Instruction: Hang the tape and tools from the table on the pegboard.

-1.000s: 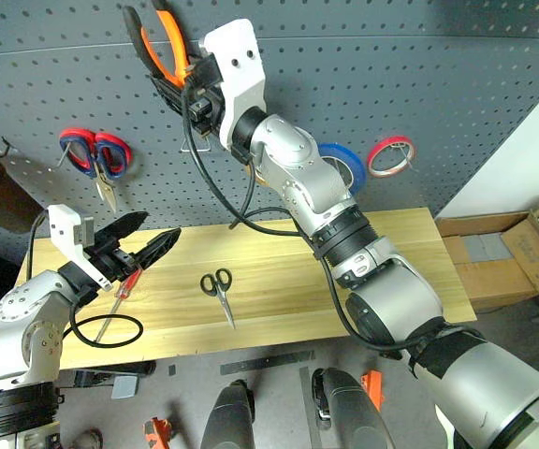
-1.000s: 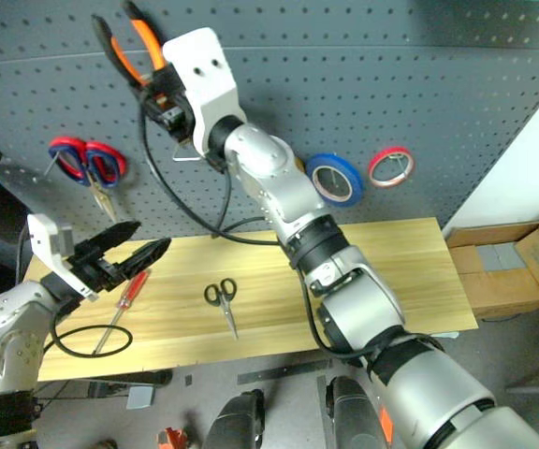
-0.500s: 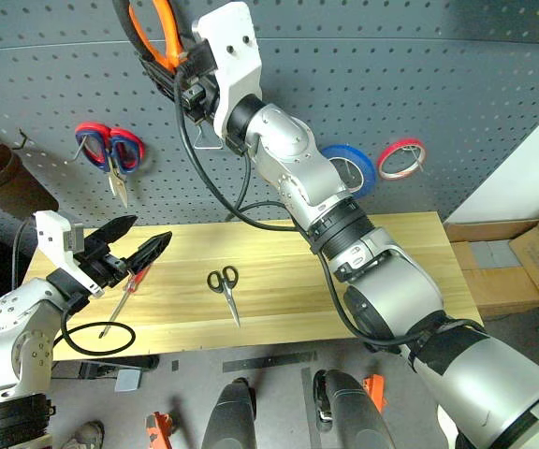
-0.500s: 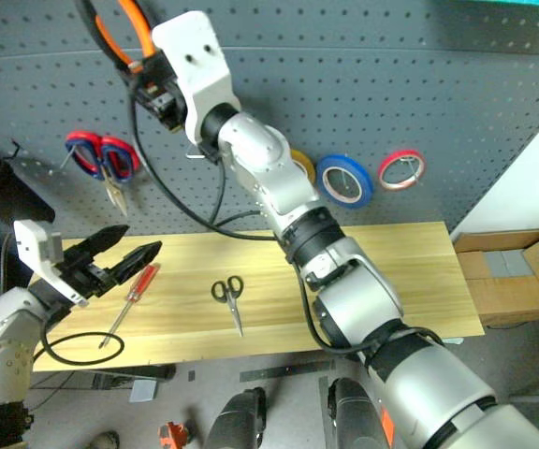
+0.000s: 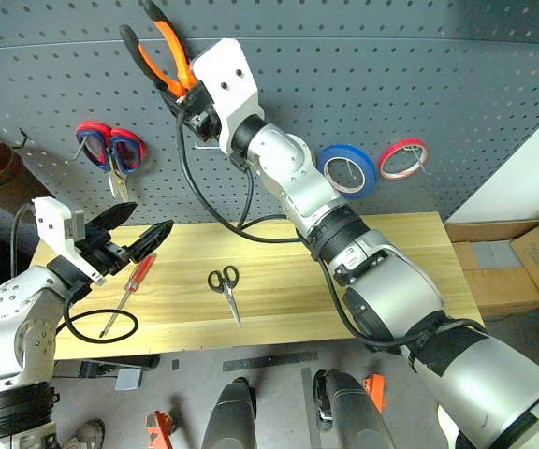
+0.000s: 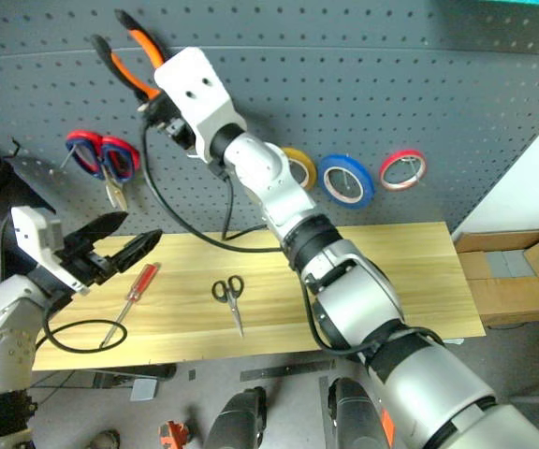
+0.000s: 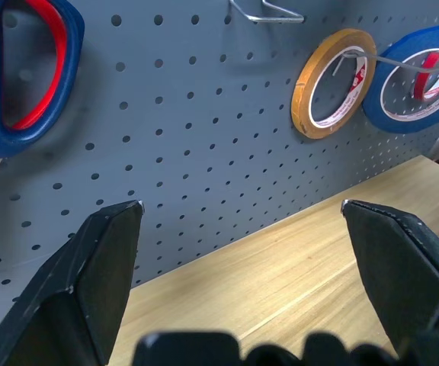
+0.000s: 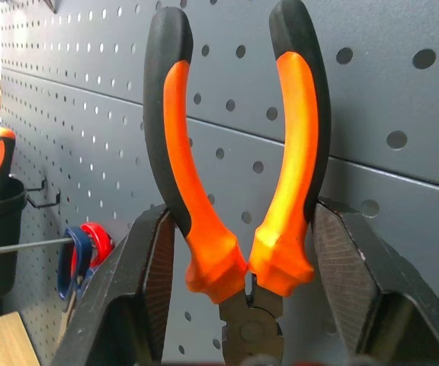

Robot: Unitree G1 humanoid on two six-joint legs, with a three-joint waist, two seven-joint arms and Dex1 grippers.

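Grey pegboard [image 5: 457,84] wall, yellowish wood table [image 5: 391,253]; cardboard boxes [image 5: 517,262] beside

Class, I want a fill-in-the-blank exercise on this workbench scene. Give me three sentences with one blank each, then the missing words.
1. The right claw grips the ____ by its handles, up against the pegboard.
2. The blue tape hangs between a yellow ring and a ____ ring.
3. The black scissors and the screwdriver lie on the ____.

Missing words: pliers; red; table
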